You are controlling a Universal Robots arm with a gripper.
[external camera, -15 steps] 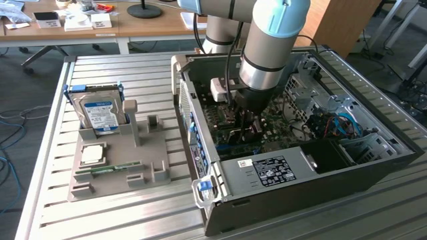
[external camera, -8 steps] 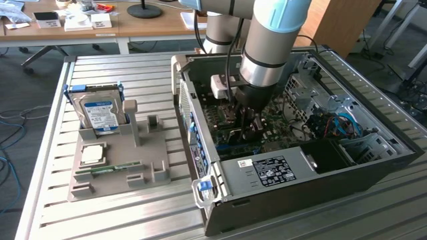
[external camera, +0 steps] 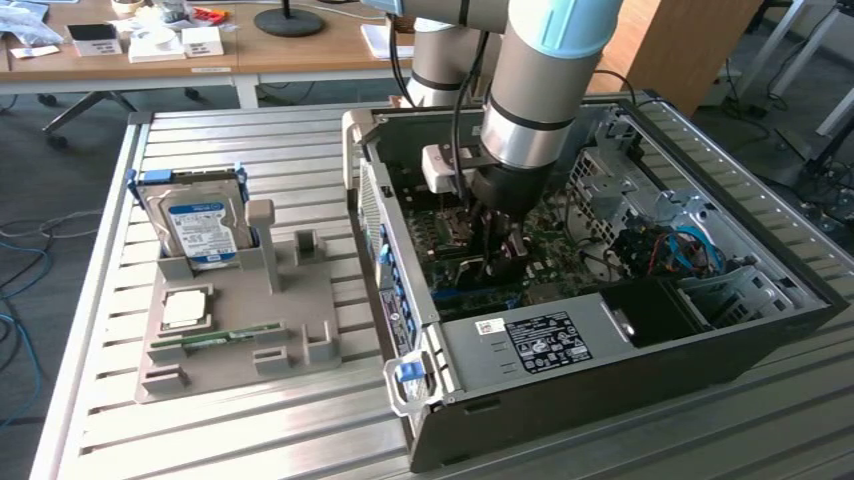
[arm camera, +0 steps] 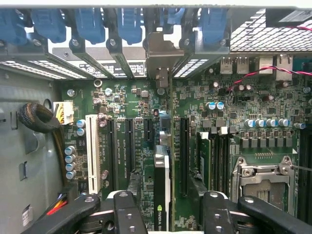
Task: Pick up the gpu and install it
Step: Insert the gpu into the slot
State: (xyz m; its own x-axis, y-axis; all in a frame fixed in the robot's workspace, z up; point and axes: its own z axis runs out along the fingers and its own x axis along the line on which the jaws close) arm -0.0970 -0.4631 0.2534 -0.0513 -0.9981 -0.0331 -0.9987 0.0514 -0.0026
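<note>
Claw down inside the open computer case, over the motherboard. Fingers spread wide, one either side of the gpu, which stands on edge between them, seated or nearly seated in an expansion slot. Whether the pads touch the card: cannot tell. Its metal bracket reaches up to the rear slot openings, ahead of the claw, under the blue retention clips.

Risks, as judged from here:
- Card may not be fully home in the slot. If one end sits proud, the edge contacts will not mate; seating depth cannot be read from above.
- Bracket could sit off its rear opening, holding the card tilted.
- Spread fingers sit close to neighbouring slots and small capacitors; a sideways drift on lifting could clip them or drag the card out of true.
- Cable bundle lies well off to one side of the claw; little threat.

Out on the table, well away from the claw, the grey fixture tray holds the hard drive and memory stick.
</note>
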